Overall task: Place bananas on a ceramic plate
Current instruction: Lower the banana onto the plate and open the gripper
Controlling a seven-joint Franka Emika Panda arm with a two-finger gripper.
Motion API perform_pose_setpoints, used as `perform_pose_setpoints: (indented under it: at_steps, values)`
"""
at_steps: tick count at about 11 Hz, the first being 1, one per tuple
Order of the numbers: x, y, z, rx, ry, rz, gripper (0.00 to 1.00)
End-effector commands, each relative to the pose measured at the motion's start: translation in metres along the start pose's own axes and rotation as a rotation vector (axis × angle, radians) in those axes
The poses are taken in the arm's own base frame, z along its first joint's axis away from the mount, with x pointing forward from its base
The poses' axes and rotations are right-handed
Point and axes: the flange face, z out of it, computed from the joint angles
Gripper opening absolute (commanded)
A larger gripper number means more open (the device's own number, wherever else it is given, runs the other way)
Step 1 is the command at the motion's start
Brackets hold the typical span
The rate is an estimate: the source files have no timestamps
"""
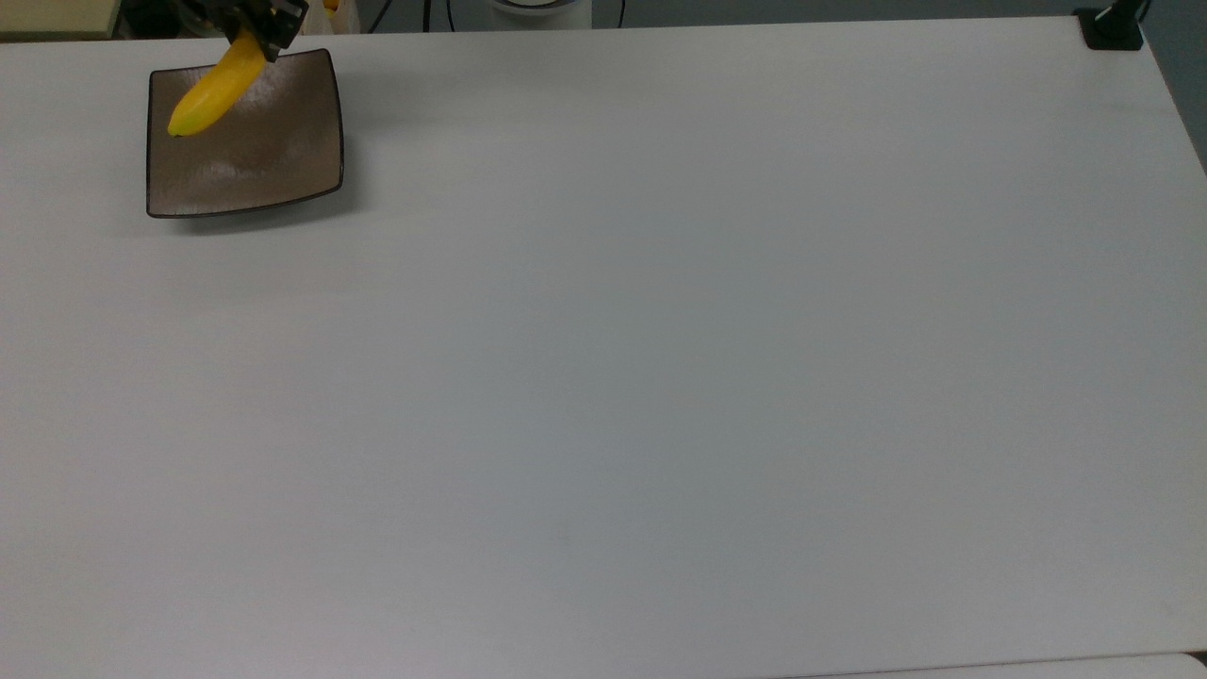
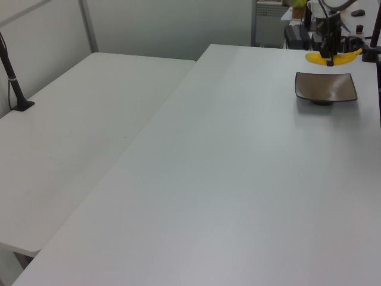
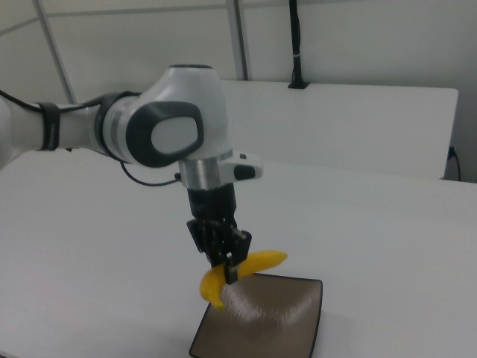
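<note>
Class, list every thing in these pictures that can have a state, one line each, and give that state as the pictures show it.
Slender curved bright-yellow banana: gripped near its middle, held in the air above the plate's edge, not resting on it.
Square glossy brown ceramic plate: upright on the table, nothing lying in it.
Black two-finger gripper: shut on the banana, pointing down.
White table: bearing the plate near one corner.

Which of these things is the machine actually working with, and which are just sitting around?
Part of the job:
- glossy curved yellow banana
- square glossy brown ceramic plate
- black two-finger pincer, gripping the banana above the plate

Just lying about:
- black clamp post
- dark cables
</note>
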Motion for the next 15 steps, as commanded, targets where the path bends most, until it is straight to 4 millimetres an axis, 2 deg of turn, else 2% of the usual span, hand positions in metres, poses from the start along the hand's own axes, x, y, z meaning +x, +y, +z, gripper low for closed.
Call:
perform_pose_setpoints:
  at_steps: [1, 2, 6, 13, 15]
  values:
    - [-0.006, 0.015, 0.037, -0.027, 0.035, 0.012, 0.01]
    - [-0.004, 0.022, 0.047, -0.028, 0.035, 0.030, 0.01]
    - [0.013, 0.013, 0.090, -0.080, 0.026, 0.081, 0.02]
    - [0.026, 0.003, 0.122, -0.109, 0.043, 0.117, 0.02]
    - [0.026, 0.002, 0.123, -0.116, 0.038, 0.111, 0.07]
